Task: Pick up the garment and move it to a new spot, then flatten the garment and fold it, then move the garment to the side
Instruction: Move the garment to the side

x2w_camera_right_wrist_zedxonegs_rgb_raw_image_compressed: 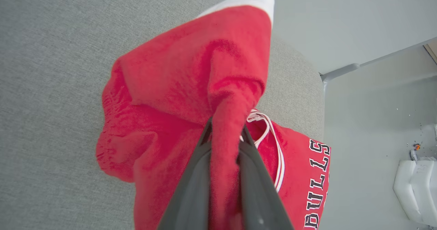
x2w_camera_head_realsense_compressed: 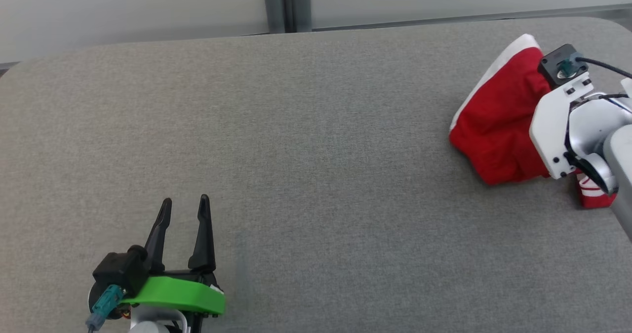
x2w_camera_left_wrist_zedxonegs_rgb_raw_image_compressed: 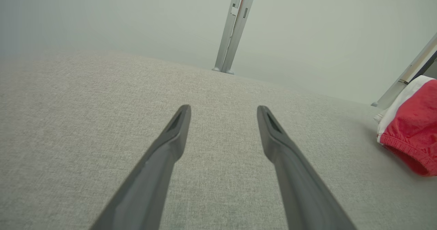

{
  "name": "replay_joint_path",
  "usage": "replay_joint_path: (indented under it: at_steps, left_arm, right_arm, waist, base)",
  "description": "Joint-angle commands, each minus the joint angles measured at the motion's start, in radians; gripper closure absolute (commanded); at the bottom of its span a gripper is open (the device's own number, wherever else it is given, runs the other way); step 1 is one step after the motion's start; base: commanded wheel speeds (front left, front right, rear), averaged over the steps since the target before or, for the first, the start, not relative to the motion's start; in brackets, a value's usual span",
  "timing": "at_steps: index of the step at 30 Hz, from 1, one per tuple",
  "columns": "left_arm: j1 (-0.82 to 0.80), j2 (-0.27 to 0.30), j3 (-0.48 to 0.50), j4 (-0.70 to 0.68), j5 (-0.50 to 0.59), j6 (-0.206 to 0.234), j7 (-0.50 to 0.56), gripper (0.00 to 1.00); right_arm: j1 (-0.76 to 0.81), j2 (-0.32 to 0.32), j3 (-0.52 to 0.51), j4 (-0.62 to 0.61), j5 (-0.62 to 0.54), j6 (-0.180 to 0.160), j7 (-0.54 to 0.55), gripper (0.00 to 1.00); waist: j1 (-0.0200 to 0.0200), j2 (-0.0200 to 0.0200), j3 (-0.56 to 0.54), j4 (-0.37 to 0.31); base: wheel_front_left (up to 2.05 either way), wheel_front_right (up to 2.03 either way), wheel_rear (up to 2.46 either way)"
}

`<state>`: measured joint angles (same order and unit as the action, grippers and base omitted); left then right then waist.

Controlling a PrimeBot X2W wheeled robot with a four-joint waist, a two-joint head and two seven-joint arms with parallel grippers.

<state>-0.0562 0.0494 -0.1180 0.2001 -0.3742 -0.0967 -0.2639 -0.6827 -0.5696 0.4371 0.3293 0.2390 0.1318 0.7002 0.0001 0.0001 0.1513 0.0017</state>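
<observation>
We find the right gripper (x2w_camera_right_wrist_zedxonegs_rgb_raw_image_compressed: 227,126) clamped on a fold of the red Bulls garment (x2w_camera_right_wrist_zedxonegs_rgb_raw_image_compressed: 164,97) at the right of the table (x2w_camera_head_realsense_compressed: 296,125); left gripper (x2w_camera_head_realsense_compressed: 186,199): 2 fingers (x2w_camera_head_realsense_compressed: 203,229) apart, empty.

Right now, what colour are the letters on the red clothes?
Letters black, edged white; right wrist view.

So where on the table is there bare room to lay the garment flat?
The whole middle of the table is bare, from the left gripper at the near left across to the garment at the right edge. It is crowded only there, where the right gripper pinches the bunched cloth.
</observation>
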Motion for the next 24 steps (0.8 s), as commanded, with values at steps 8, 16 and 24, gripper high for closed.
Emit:
replay_joint_path:
  at_steps: [8,16,24]
  left_arm:
    - [-0.058,0.003,-0.033,-0.001,0.02,-0.013,0.001,0.0]
    - [-0.087,0.003,-0.02,0.012,0.068,-0.026,0.001,0.0]
    - [-0.119,0.003,-0.02,-0.023,0.109,-0.034,0.001,0.0]
  right_arm:
    - [0.003,-0.064,-0.102,0.072,0.012,-0.002,-0.079,1.0]
    - [0.03,-0.106,-0.242,0.16,-0.062,-0.002,-0.168,1.0]
    - [0.074,-0.107,-0.465,0.28,-0.237,-0.003,-0.262,0.0]
  waist:
    - [-0.0001,-0.0001,0.07,-0.072]
    - [-0.0001,-0.0001,0.134,-0.044]
    - [-0.0001,-0.0001,0.201,0.006]
  base:
    - [0.0,0.0,0.0]
    - [0.0,0.0,0.0]
    - [0.0,0.0,0.0]
